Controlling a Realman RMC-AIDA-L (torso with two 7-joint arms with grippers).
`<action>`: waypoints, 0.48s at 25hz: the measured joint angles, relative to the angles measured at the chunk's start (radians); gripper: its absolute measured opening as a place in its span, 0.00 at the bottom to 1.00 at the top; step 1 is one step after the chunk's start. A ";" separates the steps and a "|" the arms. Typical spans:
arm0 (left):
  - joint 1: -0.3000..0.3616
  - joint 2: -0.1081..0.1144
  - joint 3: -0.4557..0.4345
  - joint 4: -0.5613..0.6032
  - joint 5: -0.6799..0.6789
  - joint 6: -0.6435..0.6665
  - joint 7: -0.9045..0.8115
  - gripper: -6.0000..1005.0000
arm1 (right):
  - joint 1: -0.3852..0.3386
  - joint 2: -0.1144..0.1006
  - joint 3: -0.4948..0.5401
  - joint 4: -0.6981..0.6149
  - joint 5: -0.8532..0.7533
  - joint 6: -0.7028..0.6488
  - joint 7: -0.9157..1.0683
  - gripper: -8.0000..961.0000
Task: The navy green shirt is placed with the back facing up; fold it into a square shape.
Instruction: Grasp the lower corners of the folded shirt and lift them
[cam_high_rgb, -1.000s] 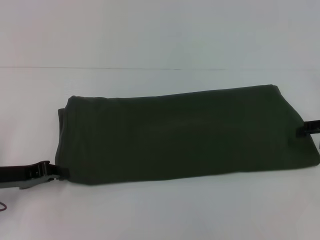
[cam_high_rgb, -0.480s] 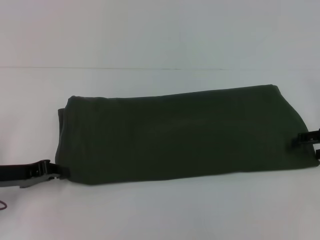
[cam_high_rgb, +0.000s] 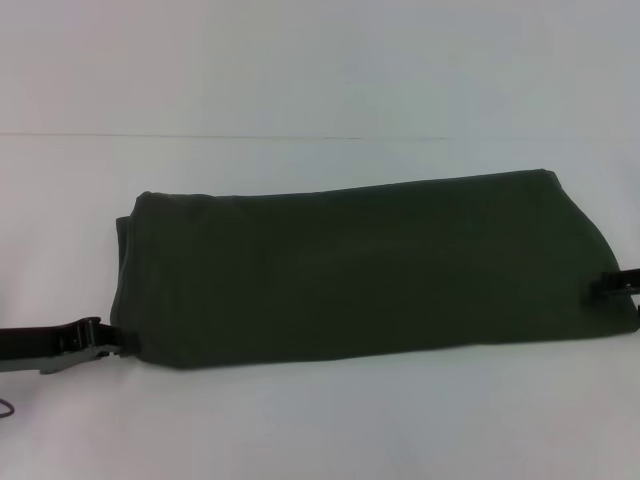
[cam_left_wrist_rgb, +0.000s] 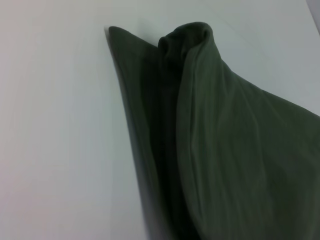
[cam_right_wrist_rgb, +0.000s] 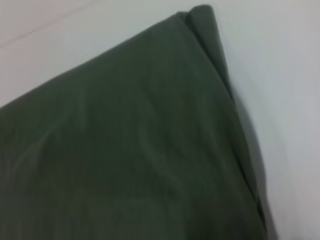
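Two black grippers sit at the near corners of the dark olive-green soft shirt (cam_high_rgb: 360, 270), folded into a long band on the white table (cam_high_rgb: 320, 420): left gripper (cam_high_rgb: 100, 340), right gripper (cam_high_rgb: 622, 283). Whether either is closed cannot be told. Loose layers at the left end could slip and skew the fold.

plain white table (cam_high_rgb: 320, 420), pale wall behind it (cam_high_rgb: 320, 60), thin seam between them
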 joint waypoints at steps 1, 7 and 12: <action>0.000 0.000 0.000 0.000 0.000 0.000 0.000 0.02 | 0.000 0.004 0.000 0.000 -0.006 0.004 -0.001 0.88; -0.002 0.000 0.002 0.001 0.000 0.002 -0.001 0.02 | 0.002 0.018 0.000 -0.001 -0.014 0.009 -0.014 0.87; -0.003 0.001 -0.001 0.001 0.000 0.002 -0.002 0.02 | 0.002 0.020 0.003 -0.018 -0.014 -0.001 -0.029 0.87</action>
